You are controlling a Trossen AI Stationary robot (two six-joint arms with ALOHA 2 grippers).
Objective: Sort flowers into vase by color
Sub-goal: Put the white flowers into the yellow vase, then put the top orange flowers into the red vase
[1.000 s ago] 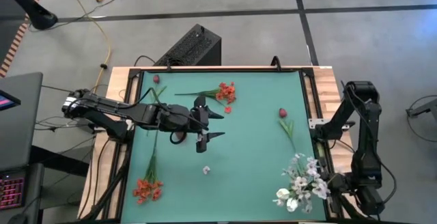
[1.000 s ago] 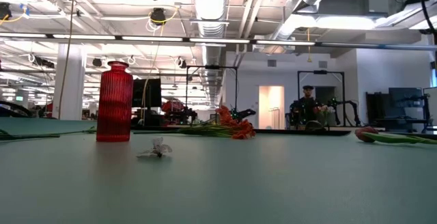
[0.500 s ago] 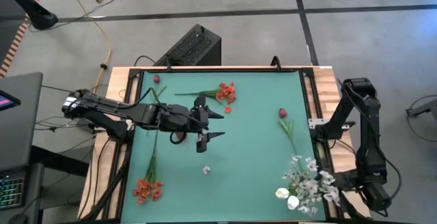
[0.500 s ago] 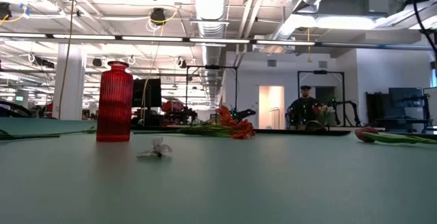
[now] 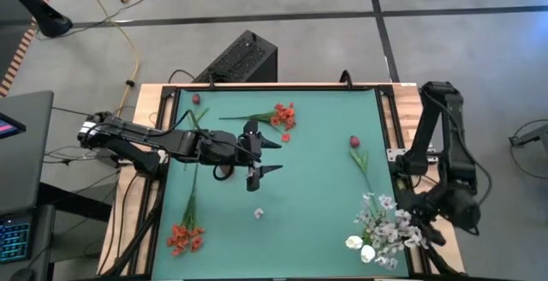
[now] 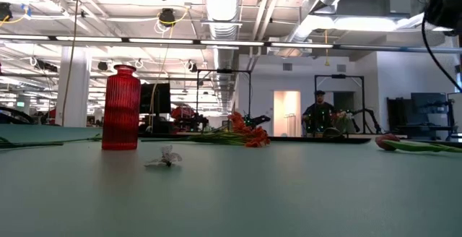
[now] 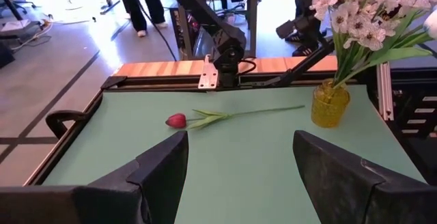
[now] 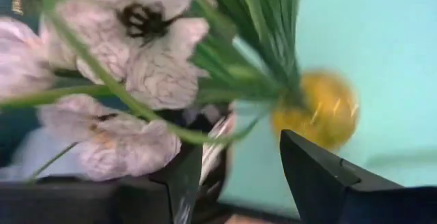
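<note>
White blossom sprays (image 5: pixel 381 230) stand in a small yellow vase (image 8: pixel 315 109) at the table's near right corner, also seen in the left wrist view (image 7: pixel 362 19). My right gripper (image 5: pixel 419 230) is open right beside them, blossoms (image 8: pixel 130 67) close in front of its fingers. My left gripper (image 5: pixel 264 157) is open and empty over the table's middle. A red ribbed vase (image 6: pixel 121 107) stands upright. Orange-red clusters lie at the far middle (image 5: pixel 282 116) and near left (image 5: pixel 184 236). A dark red bud (image 5: pixel 354 142) on a stem lies at the right. My right gripper has a white blossom and a green stem (image 8: pixel 205 138) lying in front of its open fingers; I cannot tell whether they touch. My left gripper touches nothing.
A loose white blossom (image 5: pixel 259 213) lies on the green mat near the middle. Another dark bud (image 5: pixel 195 98) lies at the far left corner. Black rails frame the mat (image 5: pixel 308 195). A person stands in the room behind (image 6: pixel 320 114).
My right arm has swung its upper part toward the table's far edge, and its gripper has drawn back toward the right edge, off the white flowers. The white sprays have swayed a little toward the right edge. My left arm has kept still.
</note>
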